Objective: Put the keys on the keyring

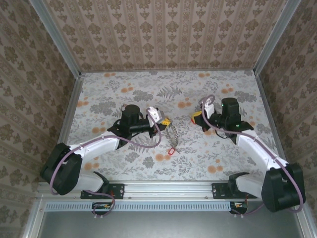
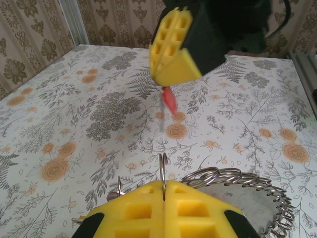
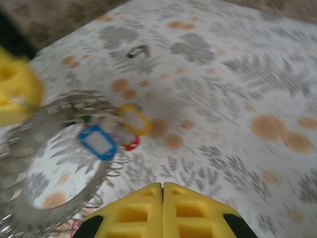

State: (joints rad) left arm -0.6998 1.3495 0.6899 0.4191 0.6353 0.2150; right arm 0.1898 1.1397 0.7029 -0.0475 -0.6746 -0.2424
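Note:
My left gripper (image 2: 163, 184) is shut on a thin split ring (image 2: 162, 168) that stands up between its yellow pads. That ring belongs to the keyring (image 2: 247, 181), a wide metal hoop fringed with small rings, which extends to the right. In the right wrist view the keyring (image 3: 47, 148) carries blue (image 3: 99, 142), yellow (image 3: 133, 120) and red tags. My right gripper (image 2: 159, 79) hangs above and ahead, shut on a red-headed key (image 2: 170, 99). From above, the left gripper (image 1: 166, 121) and the right gripper (image 1: 197, 119) face each other, with the keyring (image 1: 173, 134) below them.
A red tag (image 1: 172, 150) hangs from the front end of the raised keyring. A small dark key (image 3: 137, 51) lies alone farther back. Patterned walls close in the table on the left, right and back.

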